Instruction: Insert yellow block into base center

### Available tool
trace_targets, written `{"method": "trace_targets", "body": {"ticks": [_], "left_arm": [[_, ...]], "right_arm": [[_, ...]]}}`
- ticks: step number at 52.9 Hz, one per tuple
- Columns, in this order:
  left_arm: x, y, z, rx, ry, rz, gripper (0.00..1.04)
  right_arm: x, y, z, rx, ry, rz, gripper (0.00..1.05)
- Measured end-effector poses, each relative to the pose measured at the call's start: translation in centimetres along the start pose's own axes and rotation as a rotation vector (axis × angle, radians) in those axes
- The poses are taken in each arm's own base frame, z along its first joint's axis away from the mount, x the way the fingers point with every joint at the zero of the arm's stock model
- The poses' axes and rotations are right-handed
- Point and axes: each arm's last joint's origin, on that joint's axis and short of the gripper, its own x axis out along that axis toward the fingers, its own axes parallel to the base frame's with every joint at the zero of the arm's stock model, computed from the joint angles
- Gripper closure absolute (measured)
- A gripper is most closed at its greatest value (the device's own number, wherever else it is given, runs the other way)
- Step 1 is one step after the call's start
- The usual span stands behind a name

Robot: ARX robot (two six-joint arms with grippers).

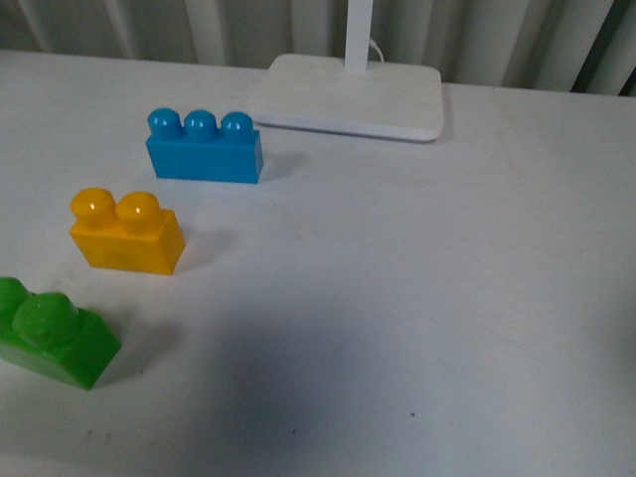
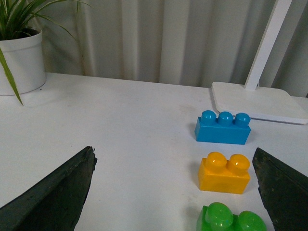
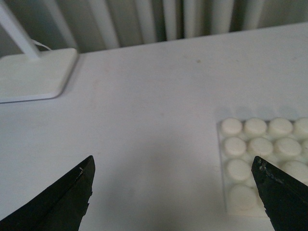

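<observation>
**Sitting on the table: yellow block, with both grippers spread open**

A white table (image 1: 417, 298) is seen from the front. Three toy bricks stand upright in a slanting row on its left side, each apart from the next. The blue brick (image 1: 204, 149) is farthest back, just beside a white lamp foot (image 1: 348, 96). The yellow block (image 1: 126, 237) stands in the middle, studs up. The green brick (image 1: 55, 338) is nearest and cut off by the picture's edge.

The left gripper (image 2: 173, 153) has its dark jaws wide apart and grasps nothing (the bricks lie on the table ahead of it, and a potted plant (image 2: 21, 60) stands farther back). The right gripper (image 3: 173, 163) is likewise released and holds nothing. The base (image 3: 260, 144) lies flat on the table ahead of it, partly out of frame, and shows only in this wrist view.
</observation>
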Motion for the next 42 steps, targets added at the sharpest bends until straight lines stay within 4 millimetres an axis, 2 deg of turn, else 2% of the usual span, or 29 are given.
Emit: {"method": "trace_targets", "body": {"ticks": [11,19,26,36,42], "left_arm": [[0.0,0.0,0.0,0.000,0.000,0.000,0.06],[0.0,0.0,0.0,0.000,0.000,0.000,0.06],[0.0,0.0,0.0,0.000,0.000,0.000,0.06],[0.0,0.0,0.0,0.000,0.000,0.000,0.06],[0.0,0.0,0.0,0.000,0.000,0.000,0.06]], "right_arm": [[4.8,-2.8,2.1,-0.050,0.186,-0.090,0.09],[7.7,-4.8,2.9,-0.079,0.288,-0.127,0.09],[10.4,-7.6,3.2,-0.121,0.382,-0.178,0.09],[11.6,-11.3,3.6,-0.144,0.454,-0.221,0.09],[11.4,-12.2,3.0,-0.146,0.489,-0.215,0.09]]}}
